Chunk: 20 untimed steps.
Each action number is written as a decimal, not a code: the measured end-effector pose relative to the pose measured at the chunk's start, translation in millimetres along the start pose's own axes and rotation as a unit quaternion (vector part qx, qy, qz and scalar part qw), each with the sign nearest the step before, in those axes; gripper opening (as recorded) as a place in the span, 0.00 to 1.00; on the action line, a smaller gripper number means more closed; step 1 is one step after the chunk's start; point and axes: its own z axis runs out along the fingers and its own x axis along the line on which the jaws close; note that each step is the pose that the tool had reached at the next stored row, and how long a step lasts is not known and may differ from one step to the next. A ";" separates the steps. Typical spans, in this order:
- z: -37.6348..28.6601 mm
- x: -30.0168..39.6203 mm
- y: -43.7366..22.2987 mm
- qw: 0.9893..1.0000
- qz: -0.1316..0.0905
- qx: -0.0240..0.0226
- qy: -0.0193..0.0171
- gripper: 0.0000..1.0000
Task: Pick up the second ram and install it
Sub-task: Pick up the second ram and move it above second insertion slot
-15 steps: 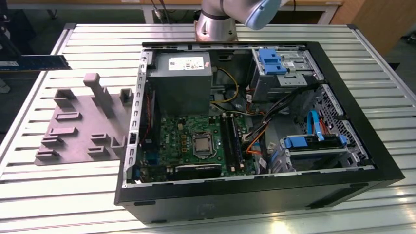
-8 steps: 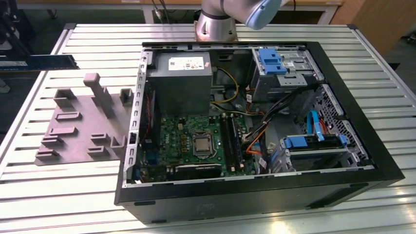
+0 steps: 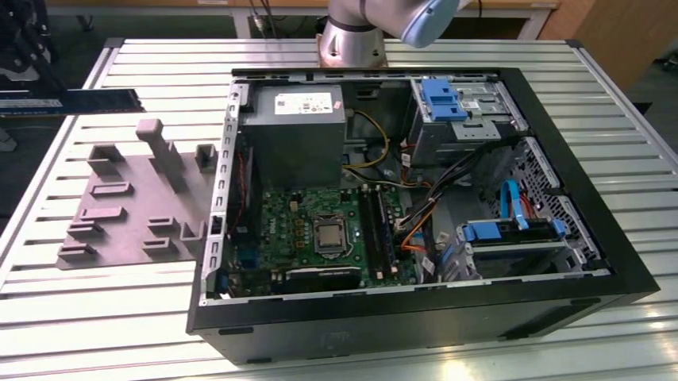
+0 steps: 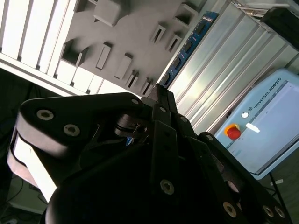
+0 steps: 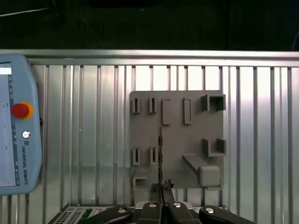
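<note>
Gripper (image 4: 161,92) clamped shut around middle of memory stick (image 4: 192,41). Stick held in air over grey holder tray (image 5: 177,140), well apart from open computer case (image 3: 424,317). Pickup looks done. Seating in motherboard slots (image 3: 376,226) not yet done. Stick: thin, narrow blue board, dark chips along face.

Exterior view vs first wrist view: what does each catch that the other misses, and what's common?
Exterior view, not first wrist: the motherboard and power supply inside the open computer case. First wrist view, not exterior: the control pendant with its red button. Both: the grey holder tray on the slatted table, and the memory stick, which the first wrist view shows edge-on, clamped in the end effector.
</note>
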 end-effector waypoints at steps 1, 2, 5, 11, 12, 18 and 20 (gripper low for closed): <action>0.0 0.0 -2.3 1.000 0.000 0.000 0.000 0.12; 0.0 0.0 -4.6 1.000 0.000 0.000 0.000 0.12; -0.1 -0.1 -11.4 1.000 0.000 0.000 0.000 0.12; -0.3 -0.2 -25.1 1.000 0.000 0.000 0.000 0.12; -0.3 -0.2 -27.4 1.000 0.000 0.000 0.000 0.12; -0.5 -0.3 -41.3 1.000 0.000 0.000 0.000 0.12; -0.5 -0.4 -45.8 1.000 0.000 0.000 0.000 0.12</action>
